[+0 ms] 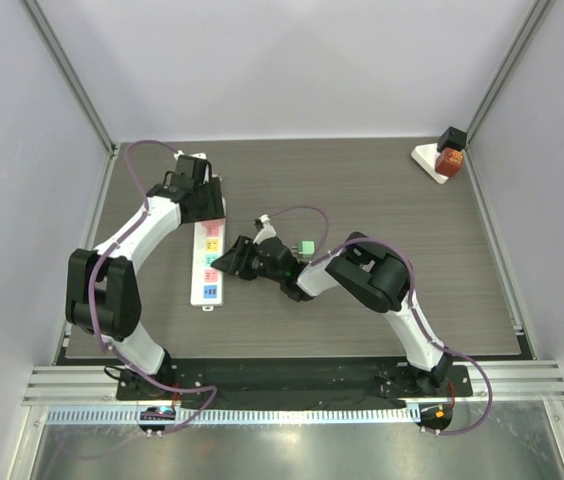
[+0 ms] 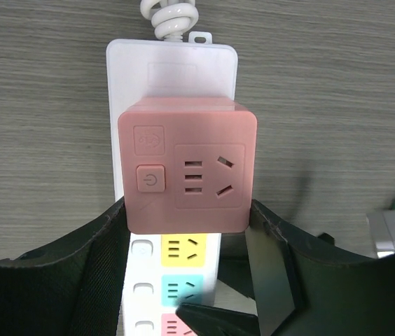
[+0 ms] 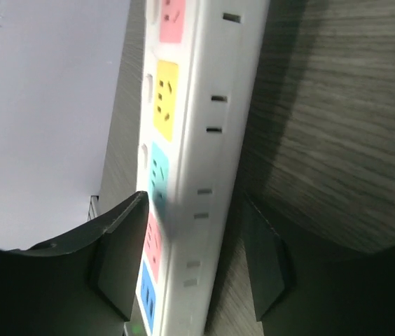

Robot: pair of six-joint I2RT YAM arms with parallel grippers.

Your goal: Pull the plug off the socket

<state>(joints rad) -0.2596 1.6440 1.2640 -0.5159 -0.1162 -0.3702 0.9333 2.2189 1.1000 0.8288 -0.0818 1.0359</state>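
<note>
Pulling out the pink plug (image 2: 187,171) looks like the step in hand. It is not out yet: it sits pushed into the power strip (image 1: 207,265).

From above, the strip lies flat on the worktop (image 1: 412,260). The left arm (image 1: 132,235) reaches to the strip's far end, and the left jaws hang right over it, so the plug is mostly hidden. The right jaws come at the strip from the side, about halfway along.

In the left wrist view, the plug sits on the strip's end where the curly white cord (image 2: 173,14) comes out. The left jaws are shut on it, one finger (image 2: 64,280) on each side of the plug's near corners. They grip it by its sides.

In the right wrist view, the strip runs between the right jaws, which are open. One finger (image 3: 120,259) is close against the strip; a bit of worktop shows between the strip and the other finger (image 3: 264,259).

Next, the left jaws likely need to keep their grip on the plug, while the right jaws hold the strip down. Then a straight pull away from the strip should free the plug.
</note>
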